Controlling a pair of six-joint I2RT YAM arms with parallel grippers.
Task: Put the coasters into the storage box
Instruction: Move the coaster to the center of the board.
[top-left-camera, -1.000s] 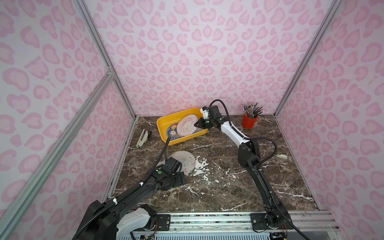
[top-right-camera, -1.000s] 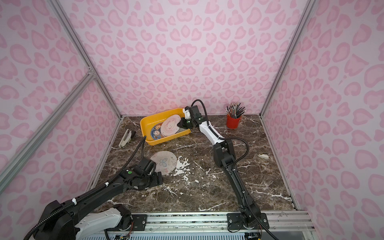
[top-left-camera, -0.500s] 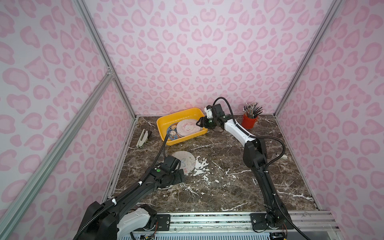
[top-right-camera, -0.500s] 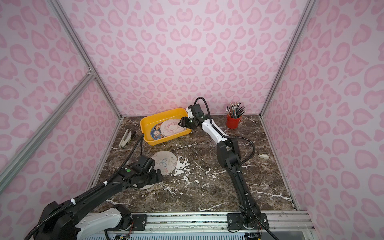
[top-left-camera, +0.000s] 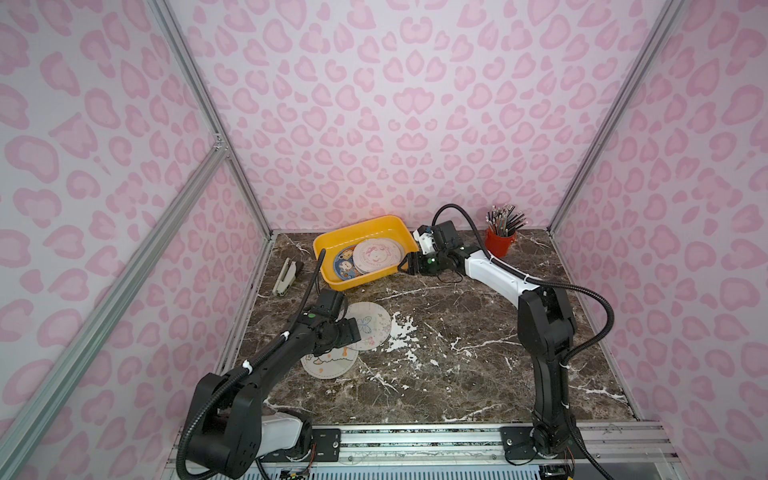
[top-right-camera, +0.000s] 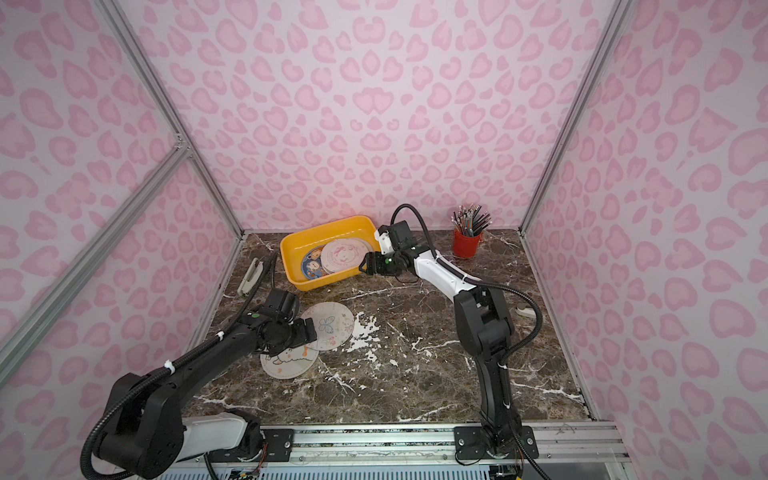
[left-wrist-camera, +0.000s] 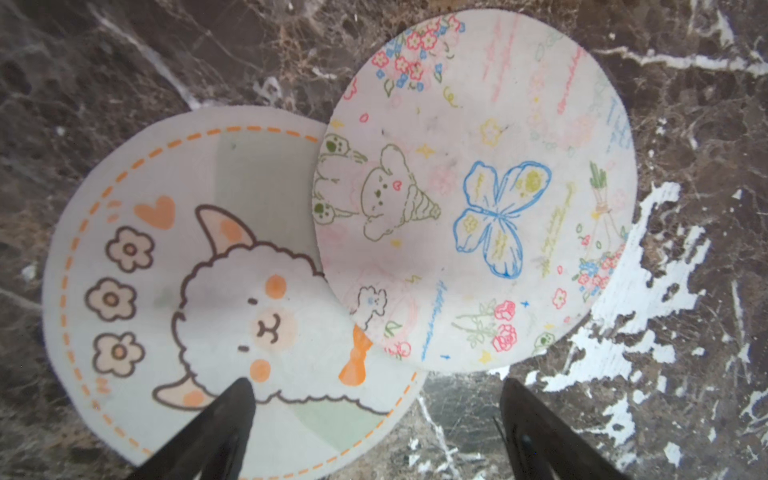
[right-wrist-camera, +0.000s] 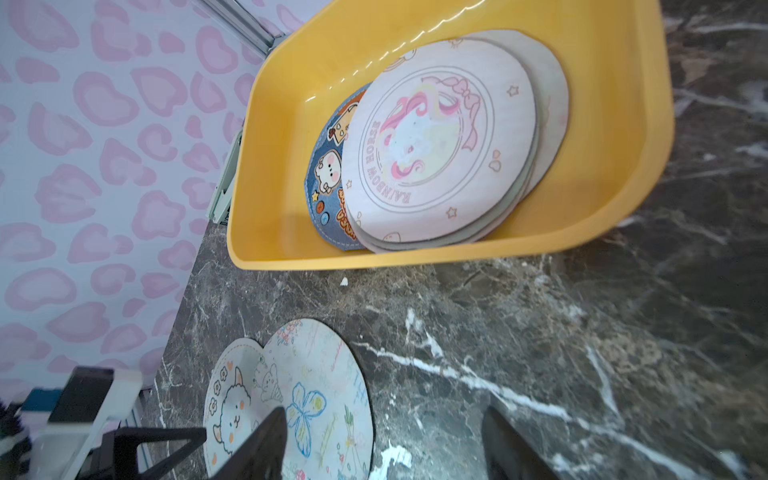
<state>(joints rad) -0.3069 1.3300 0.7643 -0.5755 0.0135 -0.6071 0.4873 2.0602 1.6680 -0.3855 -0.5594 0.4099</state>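
The yellow storage box (top-left-camera: 360, 221) (top-right-camera: 328, 224) (right-wrist-camera: 457, 254) stands at the back of the table. Inside it a pink unicorn coaster (top-left-camera: 378, 255) (right-wrist-camera: 440, 141) tops a small stack, beside a blue coaster (top-left-camera: 344, 267) (right-wrist-camera: 327, 174). My right gripper (top-left-camera: 405, 266) (right-wrist-camera: 384, 415) hovers open and empty just outside the box's right end. Two more coasters lie overlapping on the marble: a butterfly one (top-left-camera: 374, 324) (left-wrist-camera: 478, 187) partly over a sheep one (top-left-camera: 330, 365) (left-wrist-camera: 187, 270). My left gripper (top-left-camera: 351, 332) (left-wrist-camera: 374, 399) hangs open over their overlap, holding nothing.
A red pencil cup (top-left-camera: 500, 245) stands at the back right, close behind the right arm. A grey clip-like object (top-left-camera: 284, 276) lies by the left wall. A small white piece (top-right-camera: 524, 309) lies near the right wall. Pink walls enclose three sides.
My right gripper opened, left the pink unicorn coaster lying in the box, and drew back to the right. The sheep coaster now shows beside the left arm.
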